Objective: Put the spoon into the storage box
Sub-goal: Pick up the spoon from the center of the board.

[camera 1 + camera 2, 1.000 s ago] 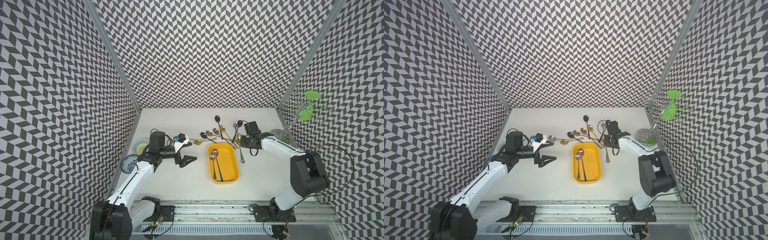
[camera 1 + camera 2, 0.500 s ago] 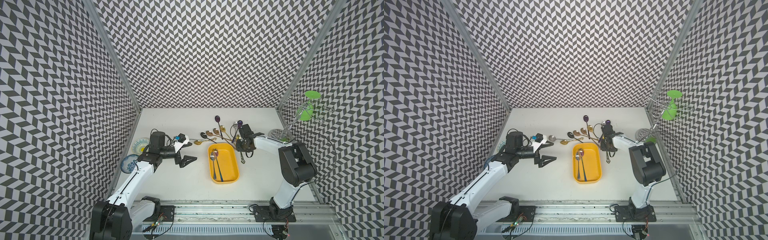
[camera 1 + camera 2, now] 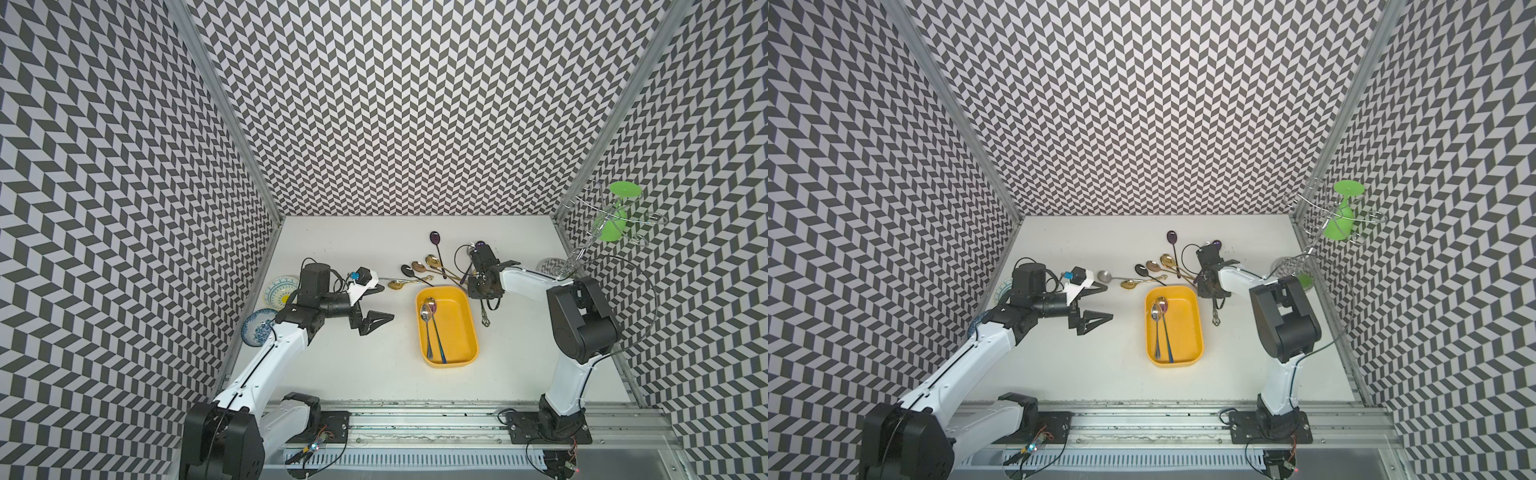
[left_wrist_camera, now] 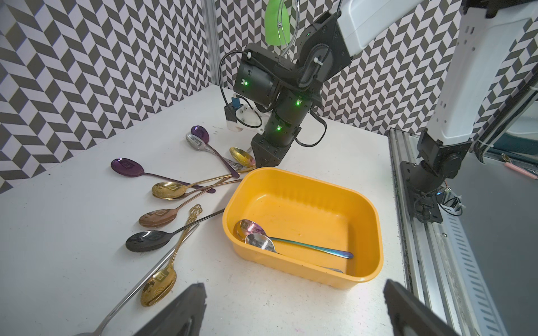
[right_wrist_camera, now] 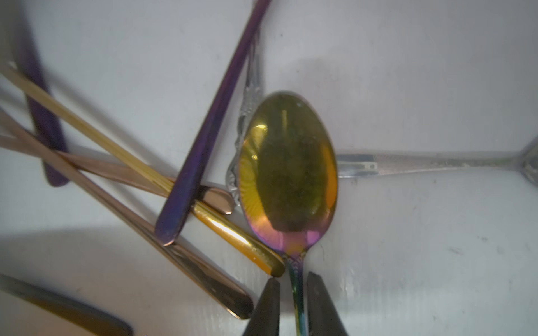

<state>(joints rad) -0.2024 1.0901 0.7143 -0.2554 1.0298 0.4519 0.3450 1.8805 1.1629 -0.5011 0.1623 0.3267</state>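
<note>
2 metal spoons (image 3: pixel 428 320) in yellow plastic storage box (image 3: pixel 457 328); R gripper (image 5: pixel 293 279) straddling iridescent spoon (image 5: pixel 288 174), I can't tell if clamped; L gripper (image 3: pixel 388 302) apart. Lift, drop left.

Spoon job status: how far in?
Done: two spoons lie in the box. In hand: the right gripper has its jaws flanking the neck of a gold-tinted spoon, not yet lifted; the left gripper is open and empty. Left: that one plus several loose spoons.
</note>
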